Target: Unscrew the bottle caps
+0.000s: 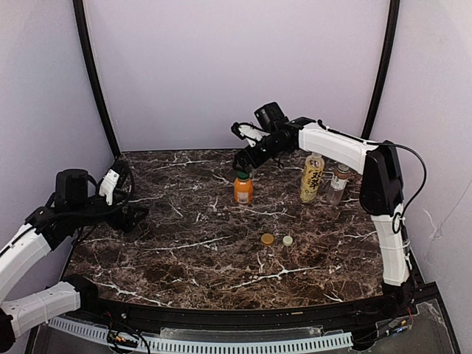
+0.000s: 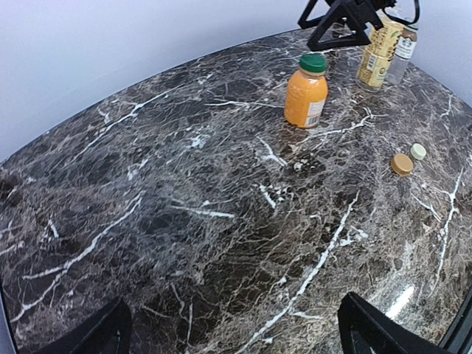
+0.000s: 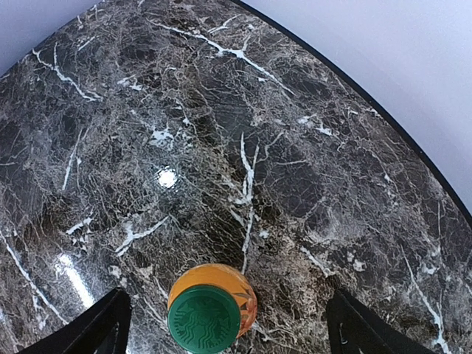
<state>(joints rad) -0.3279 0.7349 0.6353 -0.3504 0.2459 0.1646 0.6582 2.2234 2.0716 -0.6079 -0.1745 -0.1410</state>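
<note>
- Orange bottle (image 1: pixel 243 192) is standing upright, vertical axis, w/ dark green cap (image 3: pixel 204 318) on.
- R gripper (image 1: pixel 245 162) is hovering just above that bottle's cap, jaws apart; nearer arm.
- L gripper (image 1: pixel 139 215) is sitting well left of bottle, jaws apart.
</note>
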